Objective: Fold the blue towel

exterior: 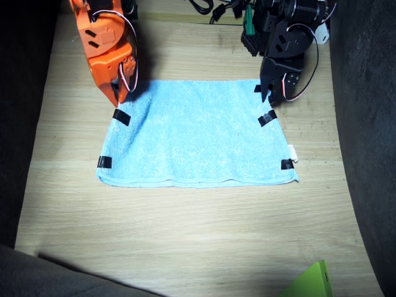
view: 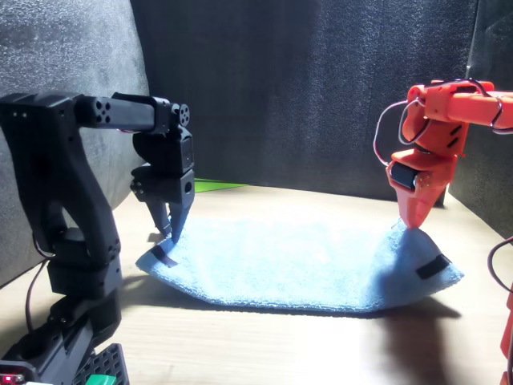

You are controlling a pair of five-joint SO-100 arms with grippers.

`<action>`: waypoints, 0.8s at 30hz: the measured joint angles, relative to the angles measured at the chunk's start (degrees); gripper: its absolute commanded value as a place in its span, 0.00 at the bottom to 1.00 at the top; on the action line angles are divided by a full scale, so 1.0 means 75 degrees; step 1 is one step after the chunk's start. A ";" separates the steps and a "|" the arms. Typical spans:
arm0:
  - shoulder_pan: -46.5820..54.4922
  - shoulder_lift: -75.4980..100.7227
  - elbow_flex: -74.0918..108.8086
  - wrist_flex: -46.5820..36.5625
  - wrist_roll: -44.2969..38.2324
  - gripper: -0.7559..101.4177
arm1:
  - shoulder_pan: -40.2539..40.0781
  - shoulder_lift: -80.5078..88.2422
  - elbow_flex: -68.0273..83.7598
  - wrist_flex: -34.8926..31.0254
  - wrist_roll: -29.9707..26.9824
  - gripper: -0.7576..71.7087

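Both end effectors, left [exterior: 267, 94] and right [exterior: 117, 96], pinched onto far corners of the blue towel [exterior: 198, 136], long axis arm to arm.

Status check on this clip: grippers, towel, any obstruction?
Right gripper shut on the blue towel at its far corner, corner lifted. Left gripper at the opposite far corner, grip unclear. Towel otherwise flat, unfolded. Nothing on it.

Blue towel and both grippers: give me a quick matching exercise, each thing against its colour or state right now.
Things:
1. blue towel
2. right gripper
3. left gripper
4. tape marks

States:
A. black, at a far towel corner
B. orange, at a far towel corner
C. spread on the table, far corners lifted
D. black, along the side edges

Pairs: 1-C, 2-B, 3-A, 4-D
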 measured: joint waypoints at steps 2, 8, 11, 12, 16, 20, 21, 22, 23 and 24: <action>-0.0117 0.0000 -0.0117 0.0117 0.0047 0.01 | 0.0176 -0.0176 -0.0363 0.0035 0.0047 0.01; -0.0375 0.0000 -0.0457 0.0387 -0.0082 0.01 | 0.0738 -0.0820 -0.1348 0.0527 0.0199 0.01; -0.0434 -0.0105 -0.0598 0.0387 -0.0105 0.01 | 0.0961 -0.1148 -0.1816 0.0797 0.0211 0.01; -0.0434 -0.0152 -0.0680 0.0469 -0.0141 0.01 | 0.1008 -0.1242 -0.1992 0.0879 0.0223 0.01; -0.0609 -0.0422 -0.1043 0.0551 -0.0117 0.01 | 0.1336 -0.1770 -0.2930 0.1184 0.0223 0.01; -0.0703 -0.0621 -0.1453 0.0703 -0.0105 0.01 | 0.1582 -0.2168 -0.3809 0.1523 0.0199 0.01; -0.0738 -0.0738 -0.1582 0.0750 -0.0105 0.01 | 0.1605 -0.2215 -0.3973 0.1617 0.0199 0.01; -0.0750 -0.0809 -0.1629 0.0738 -0.0082 0.01 | 0.1699 -0.2297 -0.4113 0.1617 0.0187 0.01; -0.0785 -0.0902 -0.1734 0.0820 -0.0070 0.01 | 0.1770 -0.2426 -0.4277 0.1617 0.0187 0.01; -0.0820 -0.0949 -0.1852 0.0938 -0.0070 0.01 | 0.1887 -0.2566 -0.4395 0.1594 0.0187 0.01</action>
